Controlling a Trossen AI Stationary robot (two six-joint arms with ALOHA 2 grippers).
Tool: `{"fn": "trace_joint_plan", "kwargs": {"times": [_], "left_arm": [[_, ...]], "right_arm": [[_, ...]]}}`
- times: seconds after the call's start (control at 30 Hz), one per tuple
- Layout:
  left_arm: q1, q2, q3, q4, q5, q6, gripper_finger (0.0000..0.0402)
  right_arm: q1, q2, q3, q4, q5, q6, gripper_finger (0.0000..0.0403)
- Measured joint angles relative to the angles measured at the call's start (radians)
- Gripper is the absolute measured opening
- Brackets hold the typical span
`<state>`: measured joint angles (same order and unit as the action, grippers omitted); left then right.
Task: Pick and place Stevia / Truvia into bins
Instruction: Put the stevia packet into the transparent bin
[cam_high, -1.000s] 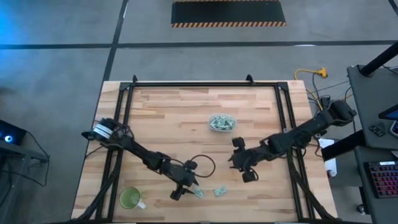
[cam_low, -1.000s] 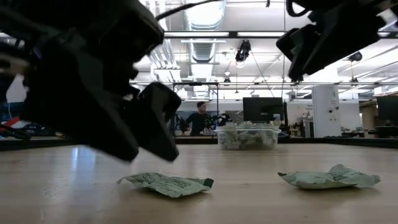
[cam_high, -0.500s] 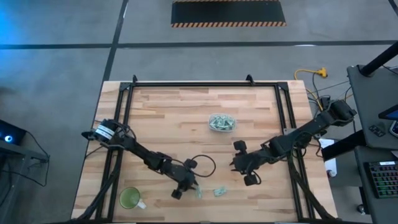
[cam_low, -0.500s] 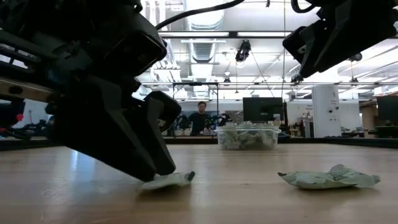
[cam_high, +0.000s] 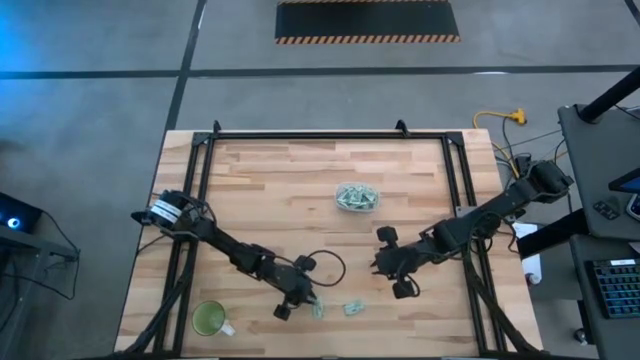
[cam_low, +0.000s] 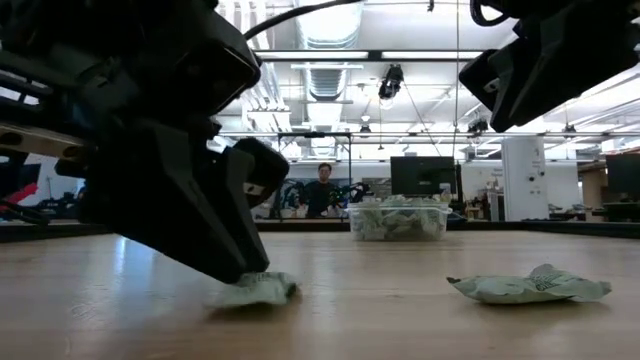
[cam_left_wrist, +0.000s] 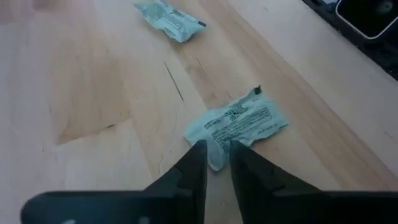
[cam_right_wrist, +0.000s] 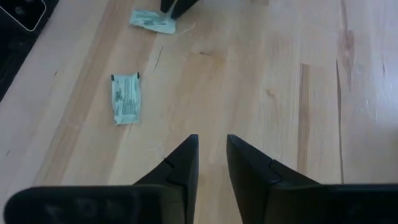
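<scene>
The left gripper (cam_high: 310, 302) is down at the worktop (cam_high: 280, 190) near its front edge, its two dark fingers (cam_left_wrist: 193, 171) pressed close on the corner of a crumpled Stevia sachet (cam_left_wrist: 237, 124). In the low view that sachet (cam_low: 256, 289) lies flat on the wood under the fingertips, so it is pinched but not lifted. A second sachet (cam_high: 352, 308) lies just beside this gripper, toward the right arm, apart from the first and about as near the worktop's front edge; it is pale green with dark print and wrinkled like the first (cam_right_wrist: 127, 99).

The right gripper (cam_high: 392, 272) hangs above the worktop on the far side of the loose sachet, its fingers (cam_right_wrist: 180, 165) close together with a narrow gap and nothing between them. Bare planks run between the two grippers.

The clear bin (cam_high: 357, 197) stands well beyond both grippers, toward the worktop's middle, already piled with sachets; its thin see-through walls with rounded corners show in the low view (cam_low: 398, 220). The stretch from the left gripper to the bin is open wood, crossed only by a looped black cable (cam_high: 325, 262) behind the gripper.

A green cup (cam_high: 209, 319) with a handle sits at the front corner on the left arm's side, away from the sachets. The worktop is pale butcher-block, in long glued strips with visible grain, framed by black rails (cam_high: 200, 160).
</scene>
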<state>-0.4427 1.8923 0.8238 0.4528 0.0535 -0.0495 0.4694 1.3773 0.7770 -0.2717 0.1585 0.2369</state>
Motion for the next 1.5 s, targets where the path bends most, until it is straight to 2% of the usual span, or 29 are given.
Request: {"fn": "trace_joint_plan", "kwargs": {"times": [0.4, 0.53, 0.77, 0.9, 1.07, 1.33, 1.4, 1.5], "left_arm": [[0.0, -0.007, 0.0, 0.066, -0.003, 0.007, 0.0058], [0.0, 0.009, 0.0, 0.067, -0.003, 0.003, 0.0083], [0.0, 0.032, 0.001, 0.094, -0.003, -0.02, 0.0153], [0.0, 0.032, 0.001, 0.077, 0.001, -0.019, 0.0161], [0.001, 0.047, 0.002, 0.078, 0.0, -0.017, 0.0127], [0.005, 0.056, 0.004, 0.081, 0.004, 0.004, 0.001], [0.006, 0.052, 0.004, 0.079, -0.013, 0.018, 0.0008], [0.013, 0.037, 0.002, 0.069, -0.123, 0.049, 0.0006]], "right_arm": [[0.0, 0.001, -0.013, 0.013, 0.0, 0.0, 0.007], [0.0, 0.001, -0.017, 0.021, -0.001, 0.0, 0.0068], [0.0, 0.001, -0.028, 0.025, -0.001, 0.0, 0.0071], [0.0, 0.001, -0.03, 0.027, -0.001, 0.0, 0.0067], [0.0, 0.001, -0.03, 0.029, -0.001, 0.0, 0.0061], [0.0, 0.001, -0.03, 0.037, -0.001, -0.001, 0.0059], [0.0, 0.001, -0.031, 0.04, -0.001, -0.001, 0.0058], [0.0, 0.001, -0.036, 0.043, -0.001, -0.001, 0.0059]]}}
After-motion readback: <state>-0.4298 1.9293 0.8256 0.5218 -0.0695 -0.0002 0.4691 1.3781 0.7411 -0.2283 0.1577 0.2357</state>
